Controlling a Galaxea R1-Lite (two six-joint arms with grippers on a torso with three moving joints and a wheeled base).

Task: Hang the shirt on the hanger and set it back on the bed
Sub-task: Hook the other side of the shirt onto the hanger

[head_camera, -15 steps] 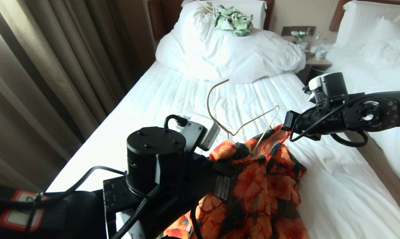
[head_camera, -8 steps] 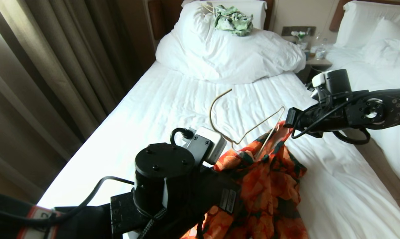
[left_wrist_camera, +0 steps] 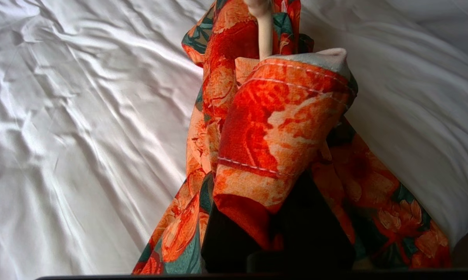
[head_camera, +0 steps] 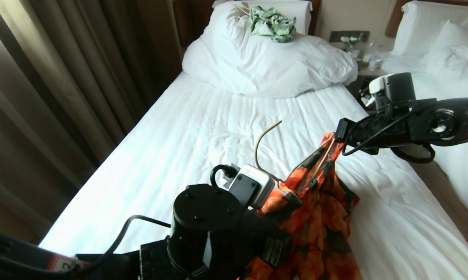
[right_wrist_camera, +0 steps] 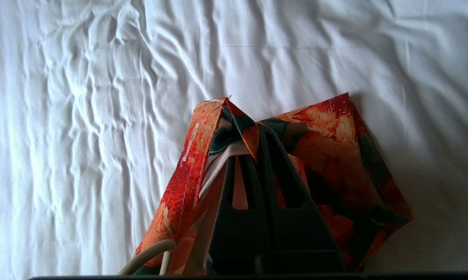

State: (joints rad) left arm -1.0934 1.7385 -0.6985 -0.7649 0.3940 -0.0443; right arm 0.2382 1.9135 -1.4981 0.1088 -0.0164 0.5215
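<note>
Counting: one short-sleeved shirt with large orange flowers and dark green leaves (head_camera: 319, 217), one thin beige wire hanger (head_camera: 263, 144), two beds, one small crumpled pale green-and-white garment (head_camera: 273, 23) lying on the bunched white duvet (head_camera: 269, 66) at the head end.

I am holding the shirt up between my two arms above the near bed with its wrinkled white sheet (head_camera: 187, 140); its lower part is draping down onto the sheet. My left end effector (left_wrist_camera: 273, 217) is pinched closed on a stitched orange fold of the shirt. My right end effector (right_wrist_camera: 253, 155) is clamped closed on another edge of the fabric, off to the right and higher.

Compared with a second ago: my left arm has been sliding right and towards the foot of the bed, the hanger's hook is sitting lower in the head view, and the fabric is now behind the hanger shoulder that was showing against the sheet; the hook and the shoulder wire are still showing. My right arm has been rising slightly.

The head view is hiding both sets of fingers behind my wrists. The left wrist view is showing the hanger's neck (left_wrist_camera: 264, 31) coming out of the collar. The right wrist view is showing a loop of hanger wire (right_wrist_camera: 148, 256) beside my closed fingers, and pale lining inside the fold.

The second white bed (head_camera: 444, 50) is lying to the right.
</note>
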